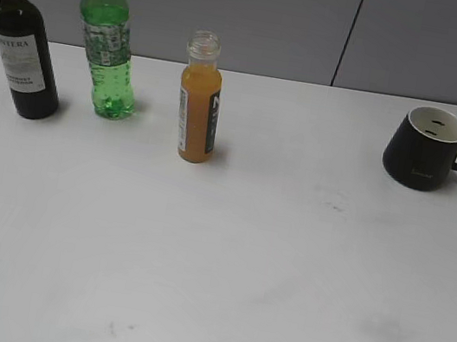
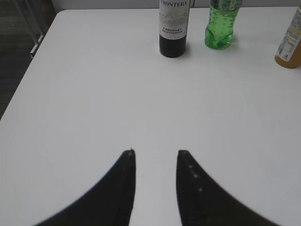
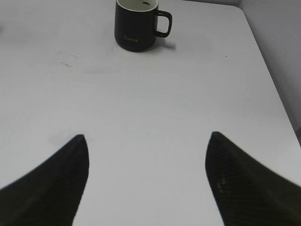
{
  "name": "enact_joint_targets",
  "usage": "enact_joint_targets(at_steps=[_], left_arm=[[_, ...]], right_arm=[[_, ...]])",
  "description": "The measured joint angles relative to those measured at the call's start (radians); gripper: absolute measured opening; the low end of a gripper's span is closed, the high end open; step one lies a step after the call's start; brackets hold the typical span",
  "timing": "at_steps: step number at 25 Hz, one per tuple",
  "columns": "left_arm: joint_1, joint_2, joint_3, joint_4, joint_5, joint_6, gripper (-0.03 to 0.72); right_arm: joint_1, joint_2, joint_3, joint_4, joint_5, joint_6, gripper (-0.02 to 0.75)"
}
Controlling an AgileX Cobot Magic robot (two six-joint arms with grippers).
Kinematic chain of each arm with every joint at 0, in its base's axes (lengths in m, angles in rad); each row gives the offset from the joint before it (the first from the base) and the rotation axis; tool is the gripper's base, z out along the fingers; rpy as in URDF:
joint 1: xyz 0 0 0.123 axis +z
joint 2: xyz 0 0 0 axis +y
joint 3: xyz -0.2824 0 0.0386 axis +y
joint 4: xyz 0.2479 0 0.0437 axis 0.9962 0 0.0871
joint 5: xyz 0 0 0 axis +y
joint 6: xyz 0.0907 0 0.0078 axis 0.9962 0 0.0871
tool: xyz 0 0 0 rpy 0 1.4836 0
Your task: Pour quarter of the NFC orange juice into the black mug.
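Note:
The NFC orange juice bottle (image 1: 198, 100) stands upright and capless at the table's middle back; its lower part shows at the right edge of the left wrist view (image 2: 289, 44). The black mug (image 1: 426, 147) stands at the back right, handle to the right, and shows at the top of the right wrist view (image 3: 136, 23). My left gripper (image 2: 155, 153) is open and empty over bare table, well short of the bottles. My right gripper (image 3: 148, 139) is wide open and empty, well short of the mug. Neither gripper shows in the exterior view.
A dark wine bottle (image 1: 21, 35) and a taller green bottle (image 1: 107, 32) stand at the back left, left of the juice. The white table (image 1: 221, 266) ends at a grey wall behind; its left edge (image 2: 28, 66) and right edge (image 3: 273, 80) show in the wrist views.

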State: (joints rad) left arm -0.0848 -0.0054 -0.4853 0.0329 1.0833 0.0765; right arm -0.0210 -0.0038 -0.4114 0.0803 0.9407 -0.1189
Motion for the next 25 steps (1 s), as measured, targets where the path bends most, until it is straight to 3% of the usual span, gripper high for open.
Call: enact_joint_targets(at_steps=[19,25], left_arm=[[0.000,0.000,0.000,0.000,0.000,0.000,0.238],[0.000,0.000,0.000,0.000,0.000,0.000,0.238]], right_arm=[[0.000,0.000,-0.002,0.002,-0.003,0.027,0.587],[0.000,0.065,-0.022,-0.001,-0.238,0.073,0.587]])
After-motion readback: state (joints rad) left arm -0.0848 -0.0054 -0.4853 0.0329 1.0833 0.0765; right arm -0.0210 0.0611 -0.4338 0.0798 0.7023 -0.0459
